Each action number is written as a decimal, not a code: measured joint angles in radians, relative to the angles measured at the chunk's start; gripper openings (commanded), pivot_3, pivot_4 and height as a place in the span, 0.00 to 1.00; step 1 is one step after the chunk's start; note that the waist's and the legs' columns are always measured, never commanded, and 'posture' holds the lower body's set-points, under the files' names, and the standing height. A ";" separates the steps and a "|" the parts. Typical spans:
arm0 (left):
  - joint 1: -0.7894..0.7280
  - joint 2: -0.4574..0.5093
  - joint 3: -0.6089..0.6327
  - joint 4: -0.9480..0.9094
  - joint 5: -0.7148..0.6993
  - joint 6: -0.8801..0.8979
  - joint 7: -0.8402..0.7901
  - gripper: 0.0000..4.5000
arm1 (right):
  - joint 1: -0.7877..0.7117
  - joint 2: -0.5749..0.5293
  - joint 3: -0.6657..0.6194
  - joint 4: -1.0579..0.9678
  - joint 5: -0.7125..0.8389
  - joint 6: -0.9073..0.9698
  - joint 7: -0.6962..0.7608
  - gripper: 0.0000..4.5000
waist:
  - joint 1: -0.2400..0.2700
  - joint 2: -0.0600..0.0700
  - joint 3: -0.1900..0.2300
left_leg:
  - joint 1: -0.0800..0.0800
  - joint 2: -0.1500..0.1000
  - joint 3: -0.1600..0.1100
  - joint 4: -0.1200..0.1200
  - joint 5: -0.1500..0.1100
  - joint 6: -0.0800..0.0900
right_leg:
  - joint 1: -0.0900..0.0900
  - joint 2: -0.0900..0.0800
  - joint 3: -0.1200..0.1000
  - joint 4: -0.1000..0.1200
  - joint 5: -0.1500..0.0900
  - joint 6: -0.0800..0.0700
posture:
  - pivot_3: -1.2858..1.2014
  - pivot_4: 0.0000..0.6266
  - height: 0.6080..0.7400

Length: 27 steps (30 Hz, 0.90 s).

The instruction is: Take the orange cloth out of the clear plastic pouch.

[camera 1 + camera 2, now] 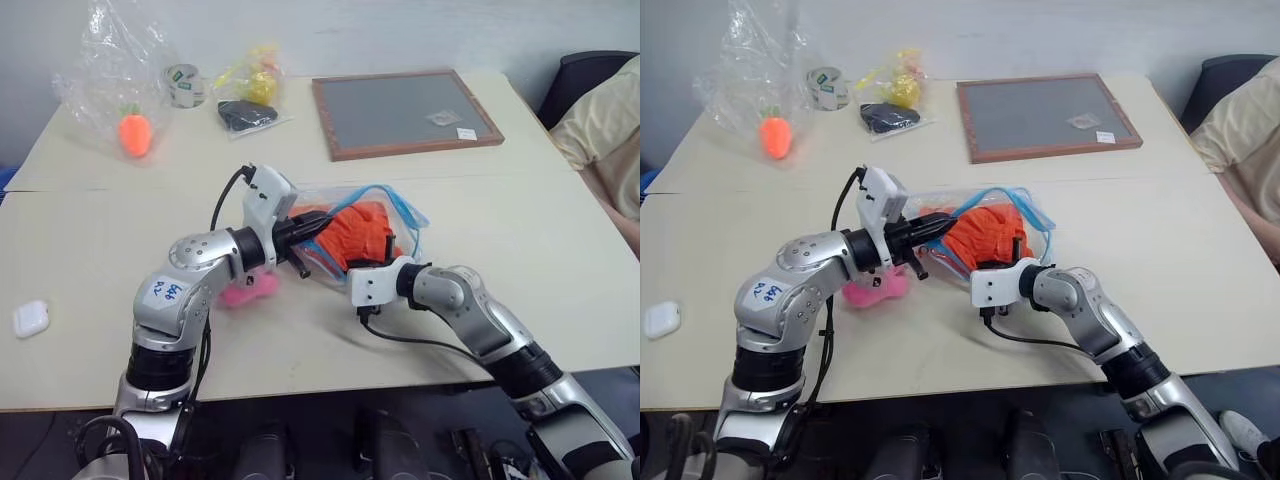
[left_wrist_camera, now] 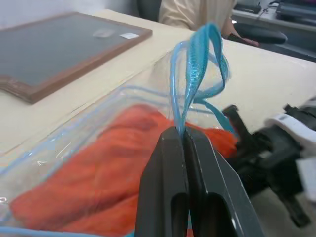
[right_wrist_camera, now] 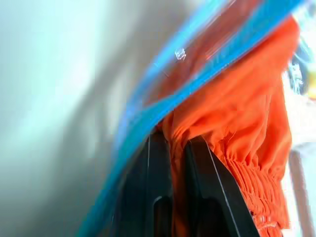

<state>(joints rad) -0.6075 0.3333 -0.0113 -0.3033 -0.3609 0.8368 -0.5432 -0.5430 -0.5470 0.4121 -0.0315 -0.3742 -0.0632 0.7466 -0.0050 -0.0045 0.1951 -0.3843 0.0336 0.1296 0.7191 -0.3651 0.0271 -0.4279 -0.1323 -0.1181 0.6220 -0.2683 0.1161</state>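
Observation:
The clear plastic pouch (image 1: 312, 197) with light-blue trim lies mid-table, lifted at its mouth, and a pink plush charm (image 1: 248, 290) hangs beside it. My left gripper (image 2: 183, 132) is shut on the pouch's blue trim (image 2: 197, 59) and holds the mouth up. The orange cloth (image 1: 360, 232) bulges out of the opening. My right gripper (image 3: 177, 143) reaches in from the near right side. It is shut on a fold of the orange cloth (image 3: 237, 113), just under the blue edge. In the left eye view both grippers meet at the pouch, the right gripper (image 1: 372, 258) below the left gripper (image 1: 318, 228).
A wood-framed grey board (image 1: 405, 112) lies at the back right. At the back left are a crinkled clear bag with an orange carrot toy (image 1: 135, 133), a tape roll (image 1: 185, 85) and a small bag of yellow items (image 1: 250, 90). A white case (image 1: 31, 318) sits near the left edge.

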 measured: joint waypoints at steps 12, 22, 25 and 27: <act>0.005 0.078 -0.053 0.087 0.061 -0.118 -0.024 0.00 | -0.009 -0.374 -0.427 -0.411 0.784 0.548 0.569 0.01 | 0.027 0.000 0.000 | -0.002 -0.001 -0.003 0.001 -0.001 0.002 | 0.001 -0.002 -0.003 -0.002 0.000 0.000 | 0.52 0.24 1.00; 0.148 0.299 -0.164 0.021 0.179 -0.357 -0.183 0.00 | -0.081 -0.713 -0.585 0.249 0.706 0.378 0.702 0.01 | 0.020 0.001 0.001 | 0.000 -0.002 0.005 0.000 -0.001 0.002 | -0.001 -0.002 0.002 -0.002 0.000 0.000 | 0.52 0.24 1.00; 0.167 0.338 -0.184 0.014 0.215 -0.440 -0.232 0.00 | -0.242 -0.716 -0.514 0.478 0.531 0.134 0.584 0.01 | 0.003 0.002 0.001 | 0.000 -0.001 0.012 -0.002 -0.001 0.002 | -0.002 -0.002 0.003 -0.002 0.000 0.000 | 0.52 0.24 1.00; 0.174 0.355 -0.199 0.004 0.237 -0.496 -0.263 0.00 | -0.307 -0.712 -0.464 0.588 0.409 -0.052 0.476 0.01 | -0.002 0.002 0.002 | 0.000 0.000 0.014 -0.004 -0.001 0.001 | -0.003 -0.002 0.003 -0.002 0.000 0.000 | 0.52 0.24 1.00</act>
<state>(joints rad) -0.4331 0.6886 -0.2106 -0.2994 -0.1234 0.3412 -0.8058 -0.8501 -1.2588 -0.0516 0.5564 0.0351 -0.1151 1.2225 -0.0075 -0.0020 0.1967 -0.3839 0.0334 0.1432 0.7153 -0.3657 0.0282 -0.4309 -0.1338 -0.1152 0.6198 -0.2684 0.1160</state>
